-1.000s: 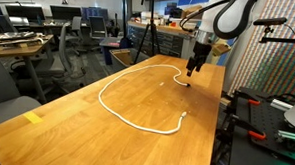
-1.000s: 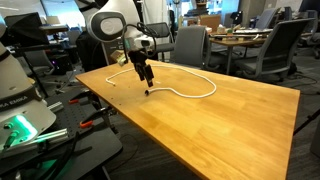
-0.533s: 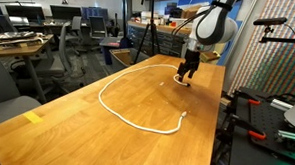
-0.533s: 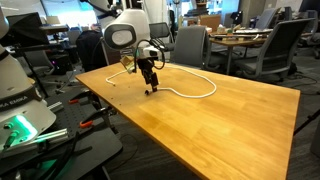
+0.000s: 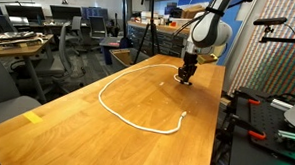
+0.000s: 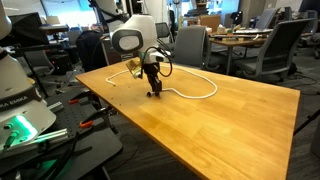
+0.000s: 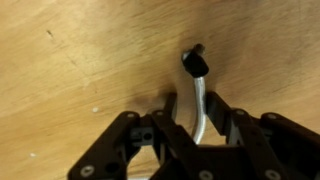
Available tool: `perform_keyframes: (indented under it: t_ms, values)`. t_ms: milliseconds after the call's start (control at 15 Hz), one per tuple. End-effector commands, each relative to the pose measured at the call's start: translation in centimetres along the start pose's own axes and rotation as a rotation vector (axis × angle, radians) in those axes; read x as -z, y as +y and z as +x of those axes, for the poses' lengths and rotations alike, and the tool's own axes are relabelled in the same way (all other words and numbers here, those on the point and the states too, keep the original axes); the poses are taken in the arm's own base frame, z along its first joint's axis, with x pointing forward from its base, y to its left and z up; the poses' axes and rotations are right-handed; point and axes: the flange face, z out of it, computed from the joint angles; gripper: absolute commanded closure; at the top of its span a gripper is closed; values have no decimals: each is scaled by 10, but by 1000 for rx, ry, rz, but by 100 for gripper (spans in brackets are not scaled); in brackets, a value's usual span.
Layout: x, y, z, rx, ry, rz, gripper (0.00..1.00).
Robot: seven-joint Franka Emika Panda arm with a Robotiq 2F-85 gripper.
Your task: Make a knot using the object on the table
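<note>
Little text can be read with certainty. A line of dark lettering is seen on the white machine housing (image 6: pixel 12 100) at the edge of an exterior view, and "EMIKA" can be made out in it. What is displayed on the lit screens (image 5: pixel 95 12) in the background is not legible. The yellow tape mark (image 5: pixel 33 117) on the table (image 5: pixel 85 135) is too small for any writing to be told.

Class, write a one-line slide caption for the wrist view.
The gripper straddles the white cord just behind its dark plug end on the wooden table.
</note>
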Motion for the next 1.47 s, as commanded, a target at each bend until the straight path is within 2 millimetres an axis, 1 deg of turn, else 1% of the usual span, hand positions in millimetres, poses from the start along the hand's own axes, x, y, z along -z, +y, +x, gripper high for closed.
perform_keyframes:
  t_ms: [0, 67, 200, 267, 333, 467, 533, 733, 800, 867, 933, 1000, 1067, 1133, 1200, 1267, 1333, 1400]
  values:
    - [-1, -5, 4, 4, -4, 16, 94]
    - [-2, -11, 3, 14, -4, 16, 99]
    - [-3, -21, 0, 29, -7, 19, 100]
    - [-3, -29, -1, 39, -10, 26, 100]
    - [-4, -42, -5, 57, -14, 36, 99]
    - [-4, -75, -14, 123, -16, 52, 99]
    - [-3, -96, -19, 162, -14, 66, 99]
    - [-2, -169, -40, 296, -23, 113, 99]
    - [-3, -191, -47, 338, -29, 123, 99]
    - [-6, -207, -53, 369, -40, 125, 99]
    - [-9, -215, -56, 386, -51, 115, 99]
    - [-11, -215, -57, 393, -54, 95, 71]
    - [-12, -212, -56, 390, -60, 72, 69]
    - [-7, -202, -54, 367, -76, 34, 64]
    - [-3, -197, -54, 332, -106, 4, 55]
    - [9, -195, -56, 276, -145, -19, 49]
    - [17, -195, -60, 241, -193, -26, 40]
    - [29, -194, -68, 210, -247, -40, 33]
